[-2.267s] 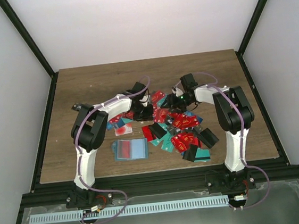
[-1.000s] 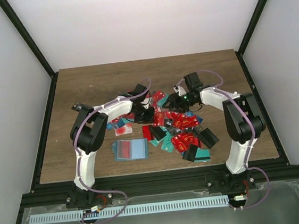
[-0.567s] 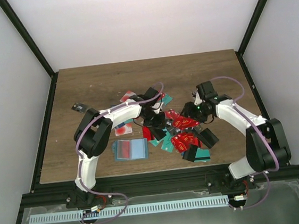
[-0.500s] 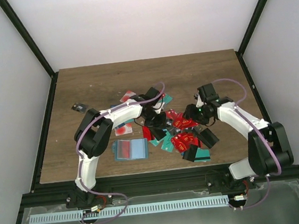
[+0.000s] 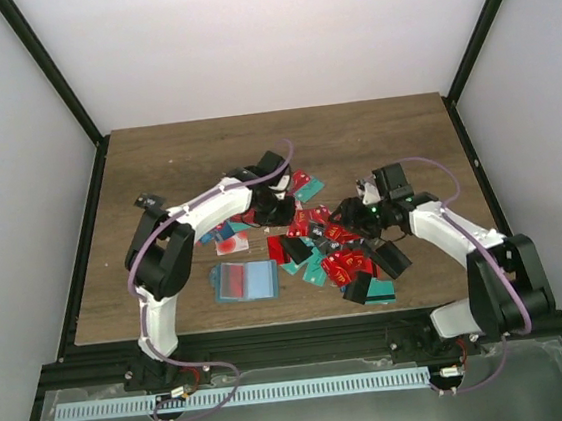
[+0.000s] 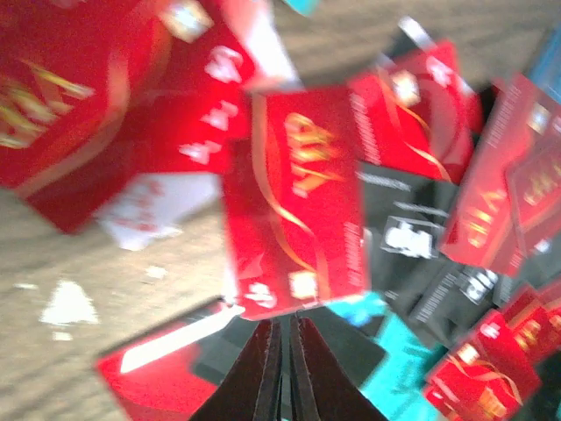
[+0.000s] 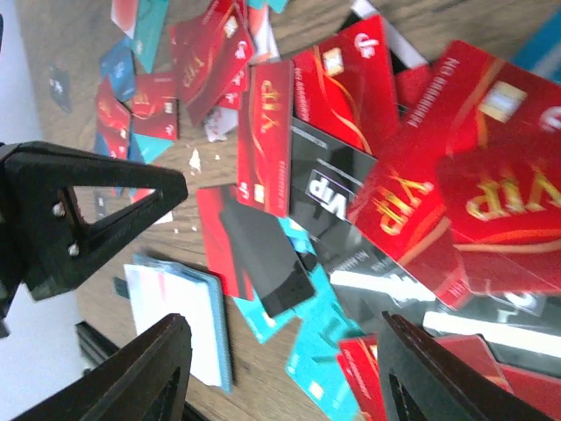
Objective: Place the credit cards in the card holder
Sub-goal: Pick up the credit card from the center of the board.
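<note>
From where I stand, the credit cards [image 5: 340, 246] lie in a loose, overlapping heap at the middle of the table [image 5: 155, 163]. They are mostly red, with teal ones and a few black cases [image 5: 391, 257] mixed in. The card holder [image 5: 245, 281] lies opened flat toward the front edge, left of the heap and clear of it. A red patch shows on its left half, maybe a card already tucked in, though I cannot tell.

The left gripper [image 6: 282, 329] is closed, its tips empty above one red card [image 6: 294, 210]. From the right wrist the card looks to be lying on the heap, clear of those tips. The right gripper [image 7: 282, 338] hangs over the right part of the heap with its jaws apart and nothing between them.

These cards, I'd judge, are light, stiff and slick. Lying flat on one another, they give the fingers little to get under, so the place to take one is a short edge that overhangs a neighbour. Once held by so narrow a strip, a card could swivel or slide out if it knocks anything. The holder looks soft and light, so I'd expect it to skate on the wood when a card is pushed into a pocket, and the free gripper may need to pin it down
</note>
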Robot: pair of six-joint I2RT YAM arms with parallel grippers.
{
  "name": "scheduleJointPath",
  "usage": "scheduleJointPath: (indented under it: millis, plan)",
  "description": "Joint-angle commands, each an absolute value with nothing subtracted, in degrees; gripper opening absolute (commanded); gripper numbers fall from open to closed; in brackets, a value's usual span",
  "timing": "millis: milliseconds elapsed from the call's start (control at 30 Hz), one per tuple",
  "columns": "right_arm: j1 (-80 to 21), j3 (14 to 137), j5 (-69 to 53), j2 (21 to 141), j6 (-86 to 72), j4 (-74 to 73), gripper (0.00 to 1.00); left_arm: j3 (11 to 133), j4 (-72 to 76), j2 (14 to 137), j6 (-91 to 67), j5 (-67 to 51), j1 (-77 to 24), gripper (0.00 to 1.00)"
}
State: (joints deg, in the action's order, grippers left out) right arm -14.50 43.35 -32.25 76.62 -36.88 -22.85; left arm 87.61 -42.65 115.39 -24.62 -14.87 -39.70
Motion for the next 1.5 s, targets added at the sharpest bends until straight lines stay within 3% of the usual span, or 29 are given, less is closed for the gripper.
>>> scheduleJointPath:
  millis: [0, 300, 800, 1133, 1467]
  plan:
    - [-15.96, 48.55, -38.80, 83.92, -38.89, -14.94, 0.60, 86.94, -44.34, 114.66, -22.07, -9.75, -37.59, 0.07]
    - [-18.34, 59.37, -39.59, 98.33, -37.87, -14.76, 0.59, 89.56, -41.77, 118.98, -22.42, -15.46, -35.60, 0.06]
    - [-19.02, 67.57, -40.00, 112.07, -35.43, -16.98, 0.58, 92.70, -42.35, 127.78, -21.96, -16.85, -35.64, 0.05]
    - [-19.98, 68.86, -42.79, 115.25, -33.82, -18.54, 0.57, 87.26, -38.78, 127.29, -22.87, -18.78, -35.59, 0.04]
    - [-20.03, 62.77, -58.82, 112.08, -38.88, -5.63, 0.57, 82.00, -31.77, 126.07, -24.82, -27.66, -35.60, 0.04]
